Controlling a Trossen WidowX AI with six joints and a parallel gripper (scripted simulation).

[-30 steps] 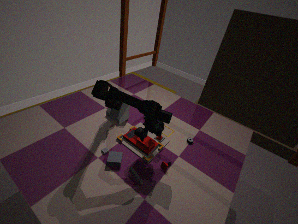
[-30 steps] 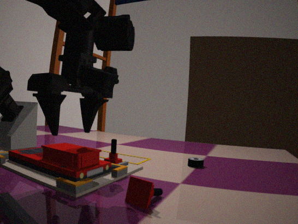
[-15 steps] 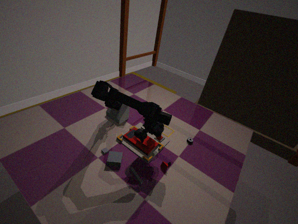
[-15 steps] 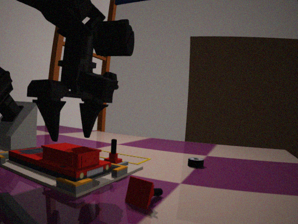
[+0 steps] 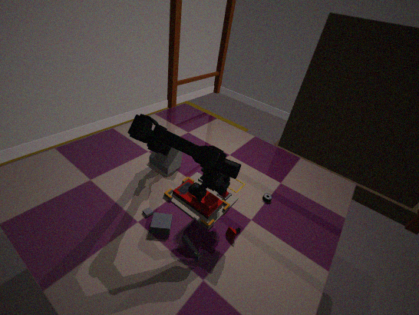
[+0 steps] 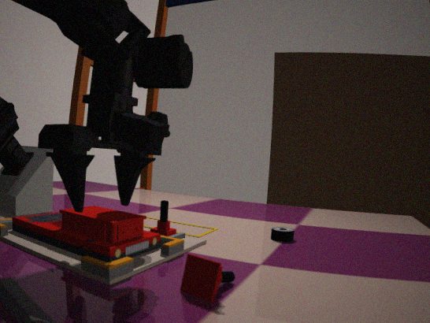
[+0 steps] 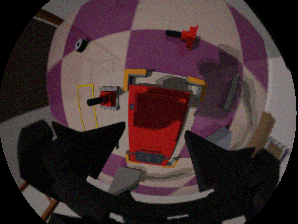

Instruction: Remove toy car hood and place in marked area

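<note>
The red toy car (image 6: 37, 227) sits on a light tray with grey and orange corner pieces. Its hood (image 6: 125, 232) (image 7: 160, 111), a raised red block, is on the car's front part. My gripper (image 5: 209, 192) (image 6: 102, 208) (image 7: 156, 129) is open and empty, pointing down, with its fingertips just above the hood's level. In the wrist view the fingers stand to either side of the car; whether a fingertip touches the hood cannot be told. The marked area (image 5: 244, 186) (image 6: 207, 232) (image 7: 78, 100) is a thin yellow outline beside the car, with nothing seen inside.
A red piece with an upright black peg (image 6: 164, 228) (image 7: 107, 98) stands between car and outline. A red piece with a black stub (image 5: 231, 233) (image 6: 201, 277) (image 7: 190, 37) lies ahead. A black wheel (image 5: 267, 198) (image 6: 283, 235), a grey block (image 5: 161, 221) and a dark bar (image 5: 191, 247) lie around.
</note>
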